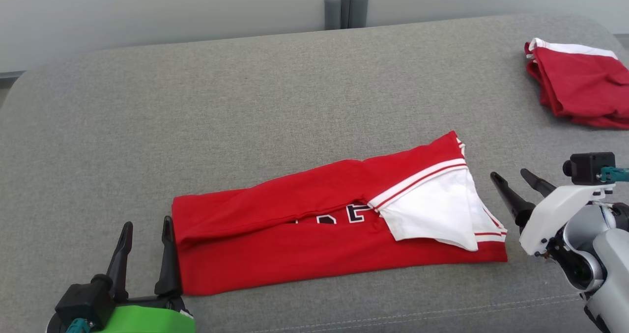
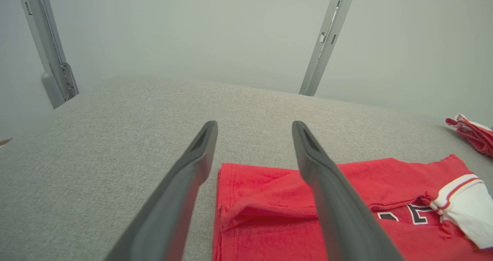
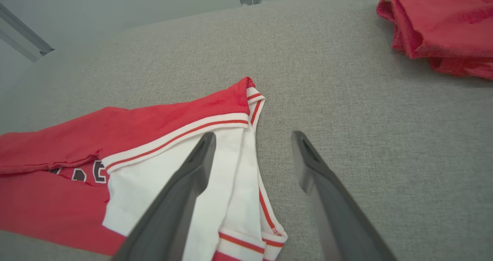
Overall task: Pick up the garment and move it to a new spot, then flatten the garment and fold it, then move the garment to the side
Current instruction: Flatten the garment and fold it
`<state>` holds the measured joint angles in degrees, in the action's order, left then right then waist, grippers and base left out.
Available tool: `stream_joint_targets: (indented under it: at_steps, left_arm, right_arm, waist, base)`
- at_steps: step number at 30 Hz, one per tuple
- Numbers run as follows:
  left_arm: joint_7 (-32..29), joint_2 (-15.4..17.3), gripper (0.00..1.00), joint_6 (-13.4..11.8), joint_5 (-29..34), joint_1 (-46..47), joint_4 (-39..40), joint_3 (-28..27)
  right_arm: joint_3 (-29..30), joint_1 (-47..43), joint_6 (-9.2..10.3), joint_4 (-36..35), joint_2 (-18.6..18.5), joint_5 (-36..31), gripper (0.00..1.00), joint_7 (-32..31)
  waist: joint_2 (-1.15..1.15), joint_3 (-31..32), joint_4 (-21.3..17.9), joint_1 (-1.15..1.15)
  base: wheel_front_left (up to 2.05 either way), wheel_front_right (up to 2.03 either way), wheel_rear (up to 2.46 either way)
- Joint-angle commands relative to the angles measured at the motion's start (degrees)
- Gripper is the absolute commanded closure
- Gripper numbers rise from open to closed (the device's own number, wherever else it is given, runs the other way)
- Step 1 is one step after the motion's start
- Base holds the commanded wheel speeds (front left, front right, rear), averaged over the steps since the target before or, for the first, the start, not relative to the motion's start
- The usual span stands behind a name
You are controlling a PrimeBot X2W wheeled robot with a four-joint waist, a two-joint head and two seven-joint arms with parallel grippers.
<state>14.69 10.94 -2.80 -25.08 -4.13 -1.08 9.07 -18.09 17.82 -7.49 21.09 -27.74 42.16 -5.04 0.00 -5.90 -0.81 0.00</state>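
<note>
Nearest the camera, the left gripper [image 1: 148, 223], on its green-shelled wrist, stands with its two long dark fingers spread and holding nothing, just beside the left end of the red short-sleeved jersey with white sleeve panels and red-striped trim [image 1: 295, 254]. In the left wrist view, that end's hemmed corner lies between the spread fingers. The right gripper [image 1: 509, 174], on its white wrist, is likewise spread and empty, just off the jersey's right end. In its own wrist view, one finger crosses the white sleeve [image 3: 161, 184] and the other crosses bare cloth.

The jersey lies in the middle of the grey woven upholstered surface [image 1: 245, 102], already doubled into a long band, with its upper edge turned down over the chest. With one gripper at each short end, the placement looks meant for taking both ends, either for a crosswise fold or to carry the band aside.

Black, white-edged lettering [image 1: 346, 214] peeks out under the fold, but too little shows to read it.

Farther off, at the right edge, a second folded red-and-white garment [image 1: 580, 82] lies well apart, probably set aside. Grey posts [image 1: 346, 4] rise beyond, against a pale wall.
</note>
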Motion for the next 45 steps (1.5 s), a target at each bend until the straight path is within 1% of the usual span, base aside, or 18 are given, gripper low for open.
stream_joint_targets:
  at_steps: [1, 5, 10, 19, 25, 31, 33, 34, 35, 36, 40, 45]
  left_arm:
    - [0.08, -0.18, 0.0, -0.21, -0.02, 0.4, 0.02, -0.32]
    - [0.2, -0.42, 0.0, -0.05, -0.22, 0.46, 0.0, -0.2]
    - [0.34, -0.82, 0.0, 0.03, -0.15, 0.84, 0.17, -0.22]
    - [0.49, -1.48, 0.0, 0.64, 0.23, 1.47, -0.36, -0.19]
    - [0.55, -1.87, 0.0, 0.98, 0.41, 1.22, -0.58, -0.25]
    - [0.57, -1.92, 0.0, 1.2, 0.6, 1.07, -0.66, -0.39]
    - [0.57, -1.93, 0.0, 1.15, 0.67, 1.02, -0.67, -0.42]
    - [0.51, -1.91, 0.0, 1.18, 0.7, 0.97, -0.68, -0.44]
    - [0.51, -1.91, 0.0, 1.23, 0.69, 0.9, -0.7, -0.45]
    - [0.46, -1.91, 0.0, 1.2, 0.68, 0.81, -0.71, -0.5]
    - [0.47, -1.98, 0.0, 1.12, 0.64, 0.24, -0.68, -0.7]
    - [0.48, -2.14, 0.0, 1.29, 0.79, 0.04, -0.48, -0.67]
  right_arm:
    - [-0.34, 1.67, 0.01, 1.65, 0.62, 0.37, 0.0, -1.92]
    - [-0.85, 5.1, 0.01, 6.17, 1.99, 0.62, 0.0, -6.09]
    - [-0.13, 8.29, 0.01, 12.6, 3.51, 0.75, 0.0, -9.84]
    - [0.15, 11.49, 0.01, 21.06, 6.13, 1.57, 0.0, -13.31]
    - [-1.84, 11.22, 0.0, 23.19, 8.17, 4.18, 0.0, -15.49]
    - [-4.2, 11.83, -0.01, 24.62, 8.98, 3.78, 0.0, -14.73]
    - [-5.22, 11.92, -0.01, 25.55, 9.46, 3.41, 0.58, -14.2]
    - [-5.61, 12.0, -0.01, 25.97, 9.59, 3.18, 0.69, -13.78]
    - [-5.95, 12.16, -0.01, 26.53, 9.5, 2.87, 0.9, -13.4]
    - [-6.15, 12.41, 0.0, 27.11, 9.36, 2.61, 1.0, -12.79]
    - [-6.0, 13.9, 0.09, 29.26, 9.12, 1.96, 1.0, -10.32]
    - [-5.6, 16.3, 0.11, 30.05, 7.98, 3.04, 1.0, -9.15]
  waist:
    - [0.0, 0.02, 1.47, 0.0]
    - [0.0, -0.34, 3.02, 0.0]
    - [0.0, -0.97, 4.63, 0.0]
    - [0.0, -1.87, 6.82, 0.0]
    - [0.0, -1.84, 8.22, 0.0]
    - [0.0, -1.7, 8.87, 0.0]
    - [0.0, -1.56, 9.09, 0.0]
    - [0.0, -1.51, 9.18, 0.0]
    - [0.0, -1.43, 9.24, 0.0]
    - [0.0, -1.37, 9.27, 0.0]
    - [0.0, -1.16, 8.9, 0.0]
    - [0.0, -0.92, 7.26, 0.0]
  base:
    - [0.0, 0.0, 0.0]
    - [0.0, 0.0, 0.0]
    - [0.0, 0.0, 0.0]
    - [0.0, 0.0, 0.0]
    - [0.0, 0.0, 0.0]
    - [0.0, 0.0, 0.0]
    - [0.0, 0.0, 0.0]
    - [0.0, 0.0, 0.0]
    - [0.0, 0.0, 0.0]
    - [0.0, 0.0, 0.0]
    - [0.0, 0.0, 0.0]
    - [0.0, 0.0, 0.0]
